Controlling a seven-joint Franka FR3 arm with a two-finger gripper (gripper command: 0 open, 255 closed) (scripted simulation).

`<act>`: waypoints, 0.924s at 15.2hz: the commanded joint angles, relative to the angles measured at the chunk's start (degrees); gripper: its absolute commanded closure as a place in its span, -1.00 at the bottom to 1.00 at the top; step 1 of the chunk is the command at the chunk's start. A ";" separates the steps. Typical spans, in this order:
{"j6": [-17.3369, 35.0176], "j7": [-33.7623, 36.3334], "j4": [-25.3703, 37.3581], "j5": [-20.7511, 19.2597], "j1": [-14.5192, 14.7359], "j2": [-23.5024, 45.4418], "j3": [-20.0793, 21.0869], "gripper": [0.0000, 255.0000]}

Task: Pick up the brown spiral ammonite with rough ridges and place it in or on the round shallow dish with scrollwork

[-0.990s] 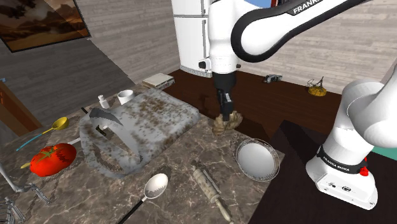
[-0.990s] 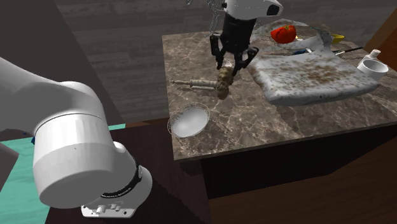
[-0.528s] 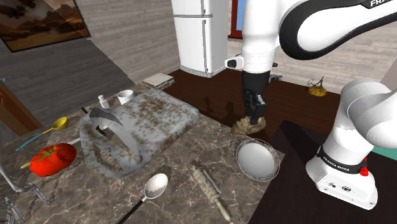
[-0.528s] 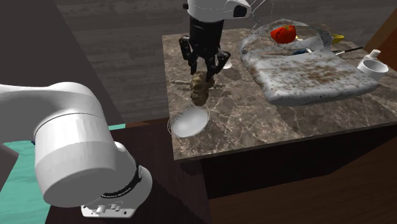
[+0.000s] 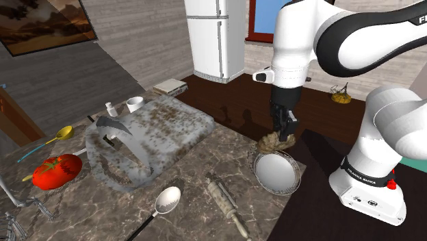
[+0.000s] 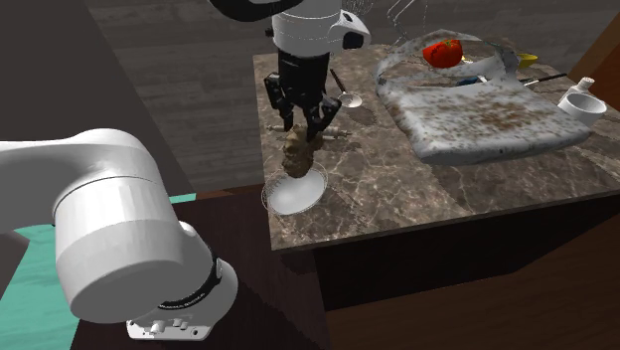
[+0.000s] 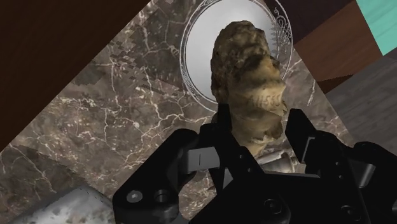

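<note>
Brown ammonite (image 7: 248, 83), one, clasped by two fingers (image 7: 224, 130) over one dish (image 7: 198, 63).

Notes on lettering. Arm's upper link (image 5: 373, 34): white print cut off by the frame edge, I read only "F". Dark band (image 5: 363, 179) round the base: small white print, probably "FRANKA EMIKA", too fine to be sure. Ammonite: dark characters, roughly "A11555".

The brown ammonite (image 7: 248, 89) looked rough and bumpy like old stone, the round dish (image 7: 198, 48) looked smooth and shiny like silver metal, and the table top (image 7: 121, 102) was dark polished stone with thin white lines.
</note>
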 commanded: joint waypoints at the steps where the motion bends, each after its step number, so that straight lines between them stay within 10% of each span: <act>1: 1.81 -0.07 -1.21 0.29 0.12 0.56 0.26 1.00; 14: 15.46 -1.18 -8.68 2.29 0.80 6.79 1.76 1.00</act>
